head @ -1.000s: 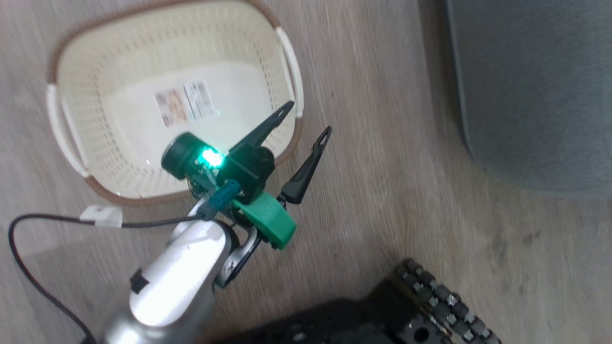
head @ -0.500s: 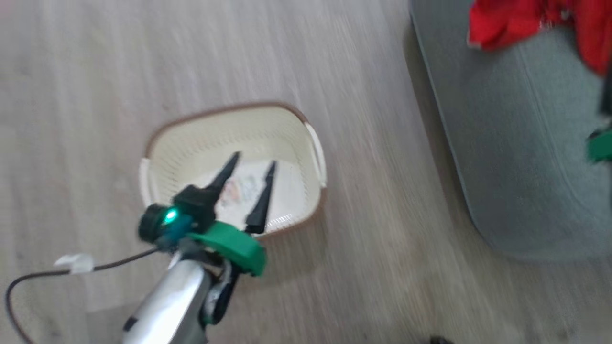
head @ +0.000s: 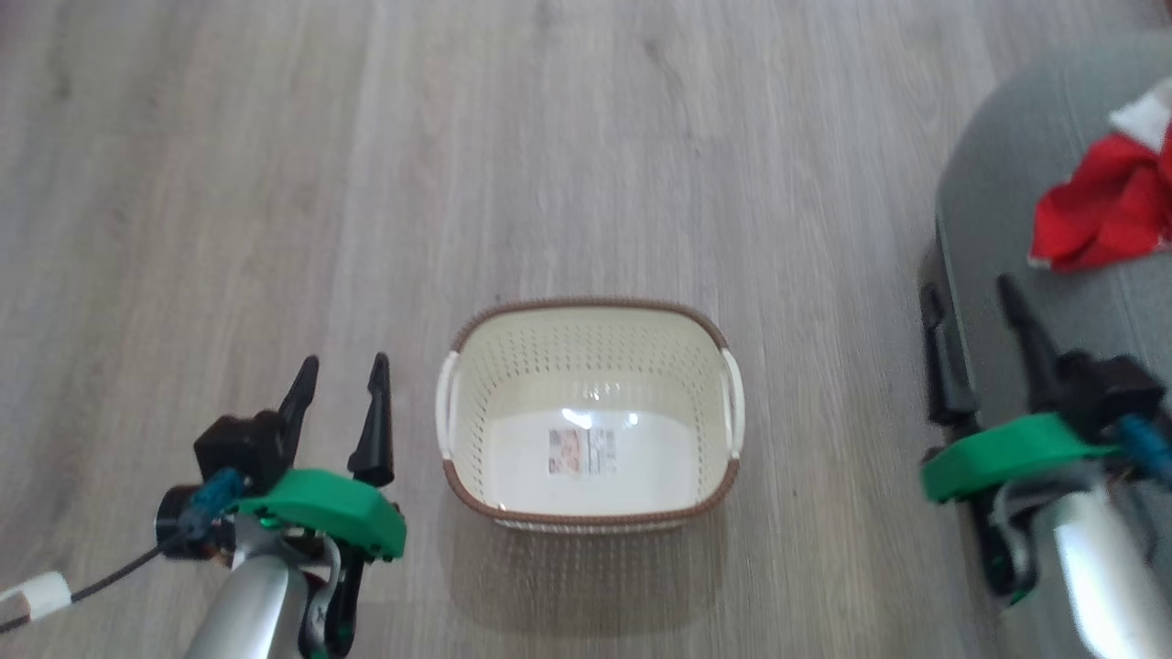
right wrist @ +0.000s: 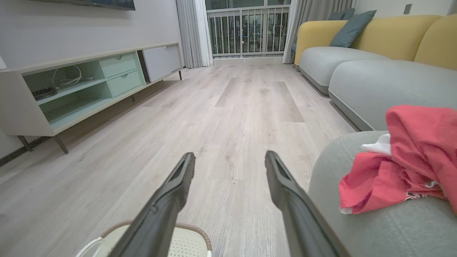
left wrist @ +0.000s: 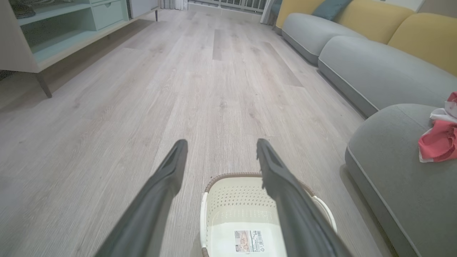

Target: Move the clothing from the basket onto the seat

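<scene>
Left gripper (head: 344,364) and right gripper (head: 967,288) hang wide open, gripping nothing. Red clothing (head: 1099,210) lies on the seat (head: 1007,174); the basket (head: 586,303) stands between the grippers.

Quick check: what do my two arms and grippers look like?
The left gripper and right gripper each have two long, tapered black fingers on a green bracket atop a silver forearm. A black cable with a white tag trails from the left.

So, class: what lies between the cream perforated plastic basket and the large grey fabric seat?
Bare pale wood-plank floor, in the head view, between the cream perforated basket and the grey fabric seat.
</scene>
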`<state>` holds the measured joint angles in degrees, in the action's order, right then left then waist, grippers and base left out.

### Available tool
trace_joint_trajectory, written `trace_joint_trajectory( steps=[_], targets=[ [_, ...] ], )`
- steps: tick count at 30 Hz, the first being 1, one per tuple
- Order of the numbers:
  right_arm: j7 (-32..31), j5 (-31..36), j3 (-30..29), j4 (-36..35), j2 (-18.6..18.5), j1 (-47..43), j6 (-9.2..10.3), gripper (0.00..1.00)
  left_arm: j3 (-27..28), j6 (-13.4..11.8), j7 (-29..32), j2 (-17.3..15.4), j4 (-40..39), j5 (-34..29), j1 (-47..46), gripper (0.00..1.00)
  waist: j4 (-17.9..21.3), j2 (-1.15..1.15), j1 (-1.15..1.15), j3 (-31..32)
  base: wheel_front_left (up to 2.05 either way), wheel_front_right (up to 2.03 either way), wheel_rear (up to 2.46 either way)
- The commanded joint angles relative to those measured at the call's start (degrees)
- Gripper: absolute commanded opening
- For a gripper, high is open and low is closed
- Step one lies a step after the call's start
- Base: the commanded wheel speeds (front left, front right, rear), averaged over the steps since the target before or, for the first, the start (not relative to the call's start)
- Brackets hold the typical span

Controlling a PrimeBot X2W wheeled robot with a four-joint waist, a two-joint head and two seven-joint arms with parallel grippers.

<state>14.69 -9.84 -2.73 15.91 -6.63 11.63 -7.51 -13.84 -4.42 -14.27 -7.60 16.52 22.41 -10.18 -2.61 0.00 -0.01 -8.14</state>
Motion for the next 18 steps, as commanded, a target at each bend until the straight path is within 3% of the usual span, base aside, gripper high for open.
trace_joint_trajectory(
  steps=[1,8,18],
  targets=[
    [0.29,0.26,1.34,-1.21,0.62,-0.63,0.02,1.0,2.76,0.45,-0.72,-0.03,-1.18,-0.62,-1.03,1.0,-1.96,0.0,0.01,2.42,0.0,0.0,0.0],
    [0.3,3.02,2.34,1.32,3.23,-4.13,0.02,1.0,6.81,3.27,-0.73,2.28,1.56,-4.01,1.05,1.0,-1.6,0.0,0.01,5.08,0.0,0.0,0.0],
    [0.3,2.92,2.26,0.94,3.73,-4.03,0.02,1.0,10.15,5.58,-0.73,4.09,2.33,-6.95,1.25,1.0,-0.53,0.0,0.01,5.27,0.0,0.0,0.0]
  ],
)
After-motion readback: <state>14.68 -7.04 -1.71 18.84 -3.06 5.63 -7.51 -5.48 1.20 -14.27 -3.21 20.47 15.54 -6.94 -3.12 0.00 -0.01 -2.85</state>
